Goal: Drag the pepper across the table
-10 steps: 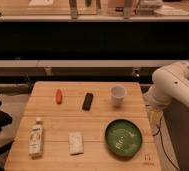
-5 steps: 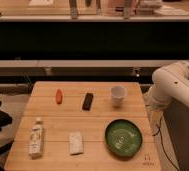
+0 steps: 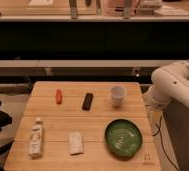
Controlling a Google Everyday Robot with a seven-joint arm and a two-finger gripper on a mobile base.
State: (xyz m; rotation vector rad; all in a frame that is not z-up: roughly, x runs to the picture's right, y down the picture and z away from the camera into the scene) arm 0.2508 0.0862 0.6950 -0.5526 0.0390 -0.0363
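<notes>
The pepper (image 3: 59, 96) is small, orange-red and oblong. It lies on the far left part of the light wooden table (image 3: 53, 122), to the left of a black bar (image 3: 88, 101). My white arm (image 3: 174, 86) is folded beside the table's right edge, away from the pepper. The gripper itself shows in this view; it hangs open at the end of the arm, pointing down.
A white cup (image 3: 118, 95) stands at the far right of the table. A green bowl (image 3: 123, 137) sits at the front right, a white packet (image 3: 76, 142) at the front middle, and a bottle (image 3: 36, 137) lies at the front left. A dark shelf unit runs behind the table.
</notes>
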